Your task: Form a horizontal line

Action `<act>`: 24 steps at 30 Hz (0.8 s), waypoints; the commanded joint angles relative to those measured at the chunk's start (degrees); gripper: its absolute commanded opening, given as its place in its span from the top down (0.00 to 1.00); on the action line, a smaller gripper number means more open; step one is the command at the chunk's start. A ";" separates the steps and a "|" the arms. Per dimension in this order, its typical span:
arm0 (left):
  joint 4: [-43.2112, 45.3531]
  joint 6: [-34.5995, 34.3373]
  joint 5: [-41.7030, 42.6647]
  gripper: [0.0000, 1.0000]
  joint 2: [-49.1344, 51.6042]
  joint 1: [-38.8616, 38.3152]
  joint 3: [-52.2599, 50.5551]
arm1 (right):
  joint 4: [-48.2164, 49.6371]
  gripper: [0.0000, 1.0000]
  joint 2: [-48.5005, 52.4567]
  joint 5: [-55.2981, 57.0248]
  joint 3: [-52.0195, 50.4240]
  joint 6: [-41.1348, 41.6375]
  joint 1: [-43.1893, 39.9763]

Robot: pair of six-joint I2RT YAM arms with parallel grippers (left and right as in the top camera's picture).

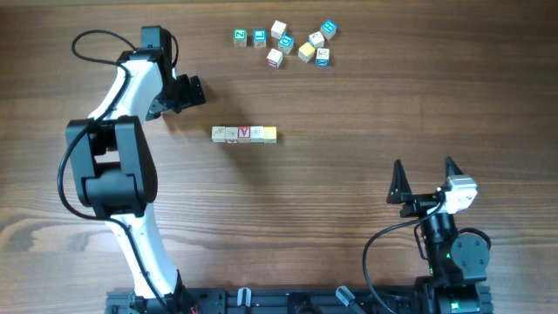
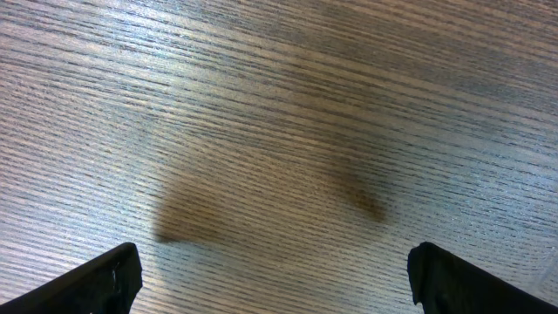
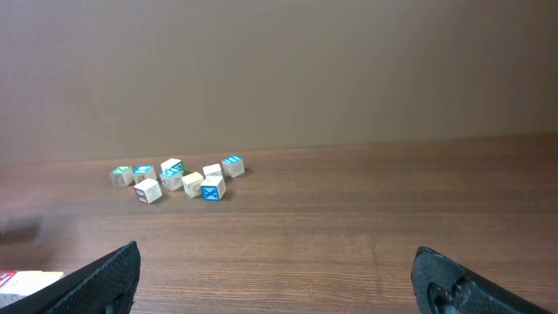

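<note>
So the row of blocks [image 1: 244, 133] sits roughly mid-table in the overhead view: five of them, touching side to side and running straight left to right. The second from the left has red on its top face, and the one on the right end looks yellowish. I can't read any of the letters at this size.

The loose blocks [image 1: 286, 44] are in a scattered bunch toward the far edge, up and right of the row and well apart from it. I count nine, some with teal or blue faces and some plain. The two leftmost ones sit side by side, a bit off from the rest.

The left gripper [image 1: 196, 91] hovers up and to the left of the row, near it but not touching. Its wrist camera shows the jaws spread wide with only the bare wooden table [image 2: 279, 105] between them, so it's holding nothing.

The right gripper [image 1: 425, 167] is down in the near right corner area, far from both groups of blocks. Its fingers [image 3: 105, 279] are spread apart too, with nothing in between. From its wrist view you can see the loose bunch in the distance, and one end of the row just peeks in at the bottom left corner.
</note>
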 commanded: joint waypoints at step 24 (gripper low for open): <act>-12.04 1.03 -8.39 0.00 -61.09 -0.15 -4.50 | 0.17 0.00 -0.46 -0.96 -0.04 -0.94 -0.17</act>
